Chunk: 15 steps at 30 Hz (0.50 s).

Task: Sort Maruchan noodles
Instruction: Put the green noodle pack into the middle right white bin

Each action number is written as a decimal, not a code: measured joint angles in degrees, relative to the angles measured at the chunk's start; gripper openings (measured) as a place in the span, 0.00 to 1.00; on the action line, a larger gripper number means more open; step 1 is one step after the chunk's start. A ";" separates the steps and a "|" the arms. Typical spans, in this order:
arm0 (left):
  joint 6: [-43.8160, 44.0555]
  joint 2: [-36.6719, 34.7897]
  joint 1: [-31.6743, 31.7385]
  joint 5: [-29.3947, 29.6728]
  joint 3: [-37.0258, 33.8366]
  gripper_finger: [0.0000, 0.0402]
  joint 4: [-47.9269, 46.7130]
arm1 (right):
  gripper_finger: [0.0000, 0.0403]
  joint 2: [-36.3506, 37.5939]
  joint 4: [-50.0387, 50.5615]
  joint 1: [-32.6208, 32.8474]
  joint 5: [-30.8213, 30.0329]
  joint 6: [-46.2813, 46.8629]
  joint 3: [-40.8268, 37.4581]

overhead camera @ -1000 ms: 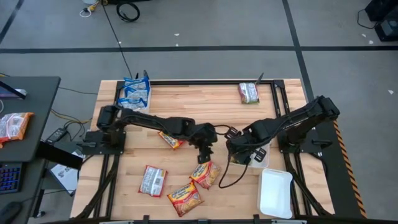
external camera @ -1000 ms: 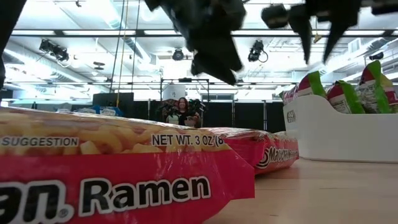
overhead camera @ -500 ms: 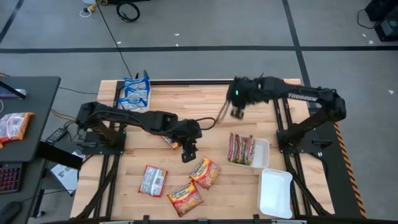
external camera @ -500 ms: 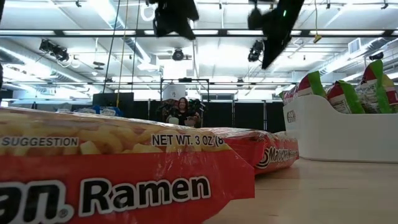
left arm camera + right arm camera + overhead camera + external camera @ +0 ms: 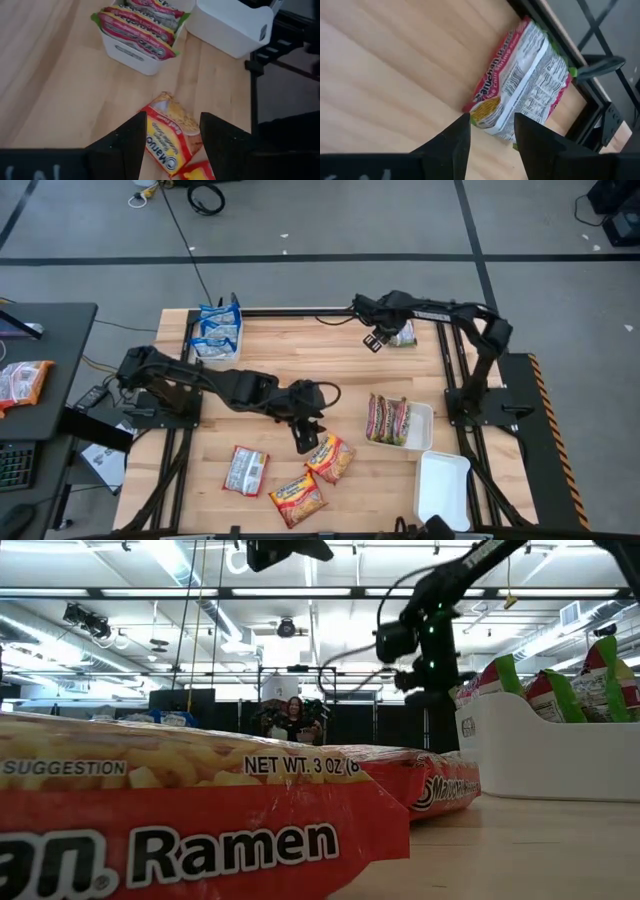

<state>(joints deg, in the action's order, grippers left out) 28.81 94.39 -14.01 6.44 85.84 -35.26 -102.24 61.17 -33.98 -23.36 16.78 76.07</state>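
My left gripper (image 5: 305, 438) is open and hangs over the table's middle, just left of a red-yellow noodle packet (image 5: 330, 458). That packet lies flat and shows between the fingers in the left wrist view (image 5: 172, 137). My right gripper (image 5: 375, 340) is open near the far edge, beside a green-pink packet (image 5: 401, 332) lying flat at the far right, which also shows in the right wrist view (image 5: 522, 92). Several green-pink packets stand in a white tray (image 5: 418, 425). Blue-white packets (image 5: 217, 330) sit at the far left.
An orange packet (image 5: 275, 406) lies under the left arm. A pinkish-silver packet (image 5: 245, 470) and another red-yellow packet (image 5: 297, 498) lie near the front edge. An empty white tray (image 5: 443, 488) stands at the front right. A person stands in the room beyond the table (image 5: 293, 718).
My right gripper has left the tray of green-pink packets and swung to the far edge, then come down beside the packet at the far right. My left gripper has risen and shifted a little toward the table's left and near edge.
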 joint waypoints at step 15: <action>0.25 -2.73 -12.94 9.79 0.04 0.41 6.09 | 0.37 -8.38 -5.11 -8.58 7.34 -0.41 0.00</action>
<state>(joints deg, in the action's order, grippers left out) 29.06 91.66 -26.95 16.23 85.89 -29.17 -110.62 56.06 -42.56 -16.02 16.38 76.07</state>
